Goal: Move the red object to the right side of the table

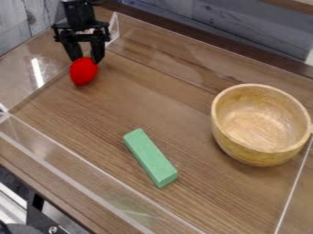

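The red object (82,72), small and rounded, lies on the table (184,101) in the far left corner. My gripper (80,58) points straight down right above it. Its two black fingers (62,52) stand apart on either side of the red object's top, so it looks open, with no grip that I can see. The red object rests on the wood.
A green rectangular block (149,156) lies near the table's middle front. A wooden bowl (261,123) stands at the right. Low clear acrylic walls (37,55) run round the edges, close to the gripper on the left and behind it.
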`<act>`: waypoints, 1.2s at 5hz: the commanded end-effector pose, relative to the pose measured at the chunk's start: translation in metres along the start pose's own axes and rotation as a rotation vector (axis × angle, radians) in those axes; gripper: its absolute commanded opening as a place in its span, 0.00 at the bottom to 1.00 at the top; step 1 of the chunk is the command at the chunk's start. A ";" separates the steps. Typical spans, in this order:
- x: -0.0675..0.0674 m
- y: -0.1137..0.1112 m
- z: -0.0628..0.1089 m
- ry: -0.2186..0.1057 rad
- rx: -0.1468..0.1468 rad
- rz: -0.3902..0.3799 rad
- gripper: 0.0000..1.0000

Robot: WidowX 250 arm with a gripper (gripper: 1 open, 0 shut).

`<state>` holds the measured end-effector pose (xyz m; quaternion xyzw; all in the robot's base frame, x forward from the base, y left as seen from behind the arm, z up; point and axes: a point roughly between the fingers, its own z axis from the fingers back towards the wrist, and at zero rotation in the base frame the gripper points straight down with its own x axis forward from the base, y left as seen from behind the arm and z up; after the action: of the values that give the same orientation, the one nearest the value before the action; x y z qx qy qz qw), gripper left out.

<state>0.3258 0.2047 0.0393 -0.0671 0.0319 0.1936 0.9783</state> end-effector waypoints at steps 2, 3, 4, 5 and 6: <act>0.001 -0.038 0.040 -0.090 -0.002 -0.060 0.00; -0.003 -0.073 0.047 -0.095 -0.012 -0.174 0.00; -0.002 -0.110 0.050 -0.088 -0.020 -0.328 0.00; -0.008 -0.145 0.049 -0.075 -0.023 -0.473 0.00; -0.012 -0.160 0.039 -0.072 -0.024 -0.498 0.00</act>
<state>0.3718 0.0601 0.0647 -0.0889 0.0222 -0.0455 0.9948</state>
